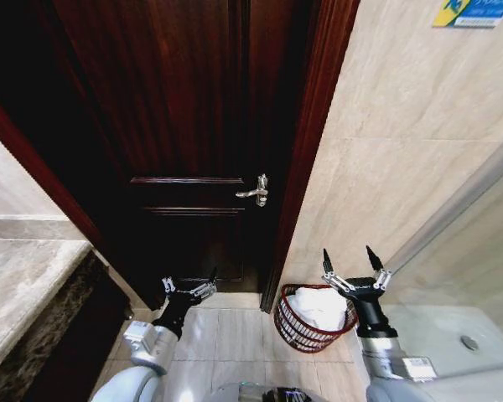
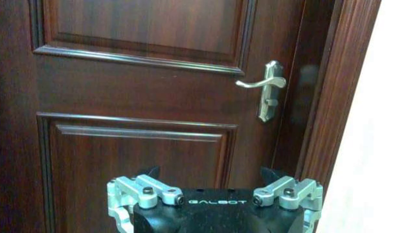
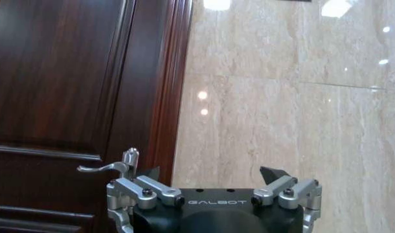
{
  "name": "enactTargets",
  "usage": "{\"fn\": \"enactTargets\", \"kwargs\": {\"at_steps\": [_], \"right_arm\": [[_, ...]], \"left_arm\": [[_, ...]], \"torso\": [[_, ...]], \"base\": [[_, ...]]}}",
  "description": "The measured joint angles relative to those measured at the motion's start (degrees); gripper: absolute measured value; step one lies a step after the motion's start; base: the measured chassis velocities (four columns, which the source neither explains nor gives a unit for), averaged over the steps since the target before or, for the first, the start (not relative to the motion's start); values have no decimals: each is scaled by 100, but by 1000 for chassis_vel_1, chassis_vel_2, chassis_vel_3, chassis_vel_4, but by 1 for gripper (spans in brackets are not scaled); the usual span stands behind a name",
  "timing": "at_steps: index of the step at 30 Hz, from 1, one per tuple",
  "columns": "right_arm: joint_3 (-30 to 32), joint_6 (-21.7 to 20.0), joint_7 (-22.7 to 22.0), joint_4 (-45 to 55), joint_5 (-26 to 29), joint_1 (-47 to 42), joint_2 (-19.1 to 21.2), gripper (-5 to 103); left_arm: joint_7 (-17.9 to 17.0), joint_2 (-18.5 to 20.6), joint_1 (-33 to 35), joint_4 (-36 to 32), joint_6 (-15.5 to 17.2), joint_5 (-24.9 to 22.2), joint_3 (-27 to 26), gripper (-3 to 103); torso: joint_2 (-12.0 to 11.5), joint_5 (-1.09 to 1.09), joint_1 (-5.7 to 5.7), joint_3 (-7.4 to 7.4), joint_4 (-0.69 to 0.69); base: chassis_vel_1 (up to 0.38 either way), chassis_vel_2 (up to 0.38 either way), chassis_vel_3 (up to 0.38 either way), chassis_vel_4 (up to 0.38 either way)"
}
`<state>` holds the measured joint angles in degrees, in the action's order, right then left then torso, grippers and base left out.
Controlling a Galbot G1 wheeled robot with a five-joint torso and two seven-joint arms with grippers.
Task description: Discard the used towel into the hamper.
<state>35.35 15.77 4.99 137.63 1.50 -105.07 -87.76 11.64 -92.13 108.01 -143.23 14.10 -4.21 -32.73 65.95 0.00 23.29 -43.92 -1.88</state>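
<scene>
Task looks essentially finished: white towel (image 1: pixel 320 306) lies bunched inside the reddish-brown wire hamper (image 1: pixel 295 330), which sits on the tiled floor at roughly 5 o'clock from the door handle (image 1: pixel 256 192), tucked against the door frame (image 1: pixel 306 159) and the beige stone wall (image 1: pixel 402 151).

Right gripper (image 1: pixel 353 261) hovers just above and at 3 o'clock of the hamper, fingers spread wide, holding nothing. Left gripper (image 1: pixel 189 284) is low at 9 o'clock of the hamper, well apart, facing the dark wooden door (image 1: pixel 184 126), fingers also splayed and empty.

Remaining, by my judgement: nothing beyond withdrawing the arms.

Surroundings: marble counter (image 1: pixel 25 285) at far 9 o'clock, glass panel edge (image 1: pixel 453 205) at 3 o'clock. Nothing blocks the hamper mouth.
</scene>
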Motion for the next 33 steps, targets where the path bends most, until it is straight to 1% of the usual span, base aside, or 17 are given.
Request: {"fn": "enactTargets", "kwargs": {"at_steps": [2, 4, 18, 23, 33], "right_arm": [[-119, 99, -30, -101, -190, -7, -34, 100], [-163, 144, -31, -137, -243, -26, -57, 100], [-335, 184, 17, -147, -315, -76, -82, 100], [-318, 346, 162, -237, -309, -35, -67, 100], [-305, 367, 189, -251, -309, -30, -64, 100]], "left_arm": [[0, -1, 0, 0, 0, 0, 0, 100], [0, 0, 0, 0, 0, 0, 0, 100], [0, 0, 0, 0, 0, 0, 0, 100], [0, 0, 0, 0, 0, 0, 0, 100], [0, 0, 0, 0, 0, 0, 0, 100]], "torso": [[0, 0, 0, 0, 0], [0, 0, 0, 0, 0], [0, 0, 0, 0, 0], [0, 0, 0, 0, 0], [0, 0, 0, 0, 0]], "base": [[0, 0, 0, 0], [0, 0, 0, 0], [0, 0, 0, 0], [0, 0, 0, 0], [0, 0, 0, 0]]}}
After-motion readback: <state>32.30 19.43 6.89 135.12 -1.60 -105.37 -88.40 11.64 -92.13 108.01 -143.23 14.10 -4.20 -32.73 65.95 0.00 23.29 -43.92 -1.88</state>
